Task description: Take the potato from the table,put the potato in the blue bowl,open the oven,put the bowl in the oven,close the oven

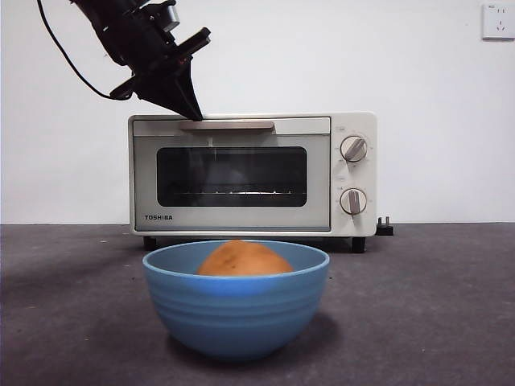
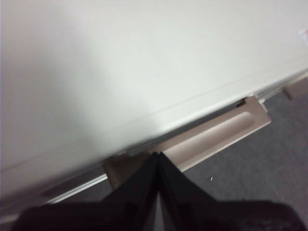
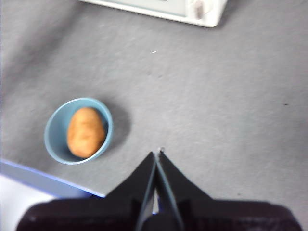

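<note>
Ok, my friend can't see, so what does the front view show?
An orange-brown potato sits inside a blue bowl on the grey table. Behind it stands a cream oven with its door closed, and the left tool, shut, is at the left end of the handle.

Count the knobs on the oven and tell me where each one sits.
2. Both are on the oven's panel beside the glass window: the upper knob near the top, the lower knob directly below it. No others show in any view.
</note>
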